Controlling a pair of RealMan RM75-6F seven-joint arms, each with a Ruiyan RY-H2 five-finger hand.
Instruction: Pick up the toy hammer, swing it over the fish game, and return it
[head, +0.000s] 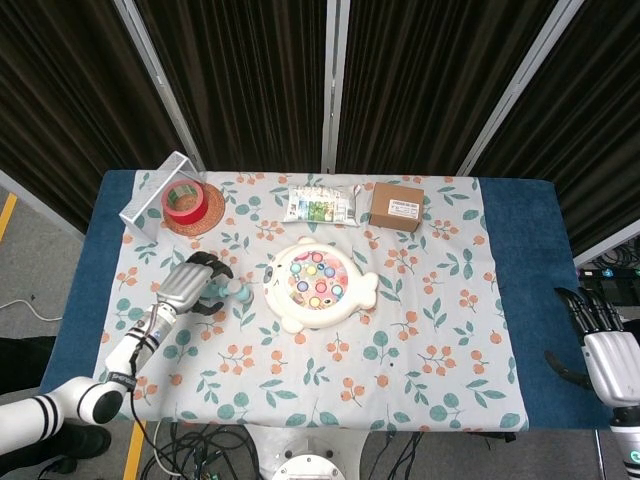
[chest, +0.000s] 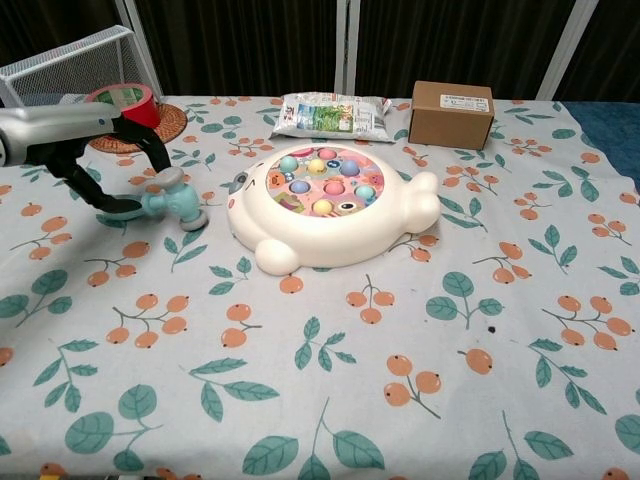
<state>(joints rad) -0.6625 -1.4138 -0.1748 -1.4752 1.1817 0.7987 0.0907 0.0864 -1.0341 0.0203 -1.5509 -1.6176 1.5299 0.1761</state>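
left hand (chest: 95, 150) curls around the toy hammer (chest: 172, 199) handle – whether it grips, cannot tell. fish game (chest: 330, 205) just beside; red tape (head: 183, 199) behind – right hand (head: 608, 350) spread, empty

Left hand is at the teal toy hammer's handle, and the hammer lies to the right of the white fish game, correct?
Not quite. The left hand is at the teal toy hammer, but the hammer lies to the left of the white fish game, as the chest view shows.

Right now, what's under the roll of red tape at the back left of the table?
The red tape roll sits on a round woven coaster, beside a tilted white wire basket. In the chest view the left hand covers part of both; the coaster's middle is hidden under the roll.
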